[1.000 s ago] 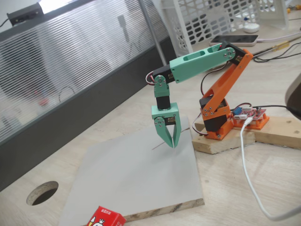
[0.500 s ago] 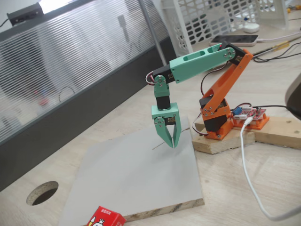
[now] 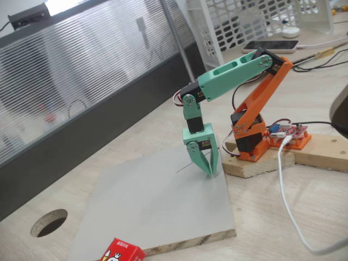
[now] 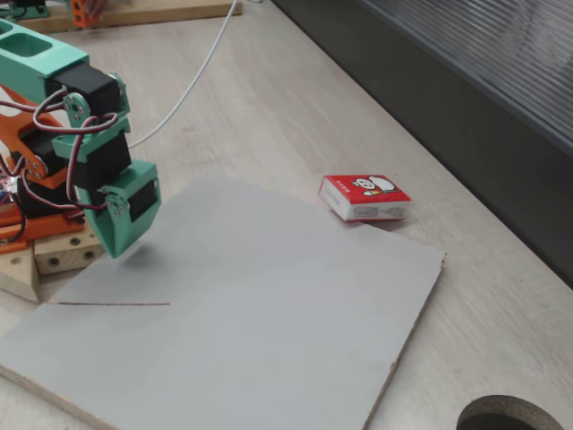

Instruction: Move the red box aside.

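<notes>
The red box (image 3: 123, 253) lies flat on the wooden table just off the near edge of the grey board (image 3: 147, 201), partly cut by the frame's bottom. In a fixed view the red box (image 4: 365, 198) shows its cartoon figure and rests against the grey board (image 4: 269, 331) at its far edge. My green gripper (image 3: 210, 172) points down over the board's corner nearest the orange arm base (image 3: 250, 136), shut with nothing in it. The gripper (image 4: 117, 251) hovers just above the board, far from the box.
A round hole (image 3: 49, 222) is cut in the table left of the board. The base stands on a wooden plank (image 3: 321, 152) with a red circuit board (image 3: 292, 132) and a white cable (image 3: 288, 201). A phone (image 3: 271, 45) and a white crate (image 3: 239, 24) sit behind.
The gripper has shifted a little toward the arm base and turned about its wrist, staying shut. The red box has not moved.
</notes>
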`<state>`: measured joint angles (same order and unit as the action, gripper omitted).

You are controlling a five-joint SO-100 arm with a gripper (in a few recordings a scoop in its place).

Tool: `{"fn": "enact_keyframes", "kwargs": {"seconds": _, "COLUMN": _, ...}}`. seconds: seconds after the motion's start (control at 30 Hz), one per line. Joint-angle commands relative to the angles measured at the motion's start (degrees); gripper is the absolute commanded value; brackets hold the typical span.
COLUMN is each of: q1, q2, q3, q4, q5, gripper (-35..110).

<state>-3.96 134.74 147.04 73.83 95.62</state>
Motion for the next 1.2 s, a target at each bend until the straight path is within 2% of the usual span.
{"fn": "enact_keyframes", "kwargs": {"seconds": 0.0, "q1": -0.5, "q2": 4.0, "q3": 0.6, "q4": 3.0, "q5": 1.0, "gripper": 3}}
{"fn": "enact_keyframes", "kwargs": {"seconds": 0.27, "q1": -0.5, "q2": 3.3, "q3": -12.0, "q4": 28.7, "q5": 1.0, "gripper": 3}}
{"fn": "enact_keyframes", "kwargs": {"seconds": 0.37, "q1": -0.4, "q2": 4.0, "q3": -13.0, "q4": 33.9, "q5": 1.0, "gripper": 3}}
{"fn": "enact_keyframes", "kwargs": {"seconds": 1.17, "q1": -1.0, "q2": 3.3, "q3": -12.3, "q4": 35.0, "q5": 0.6, "gripper": 4}}
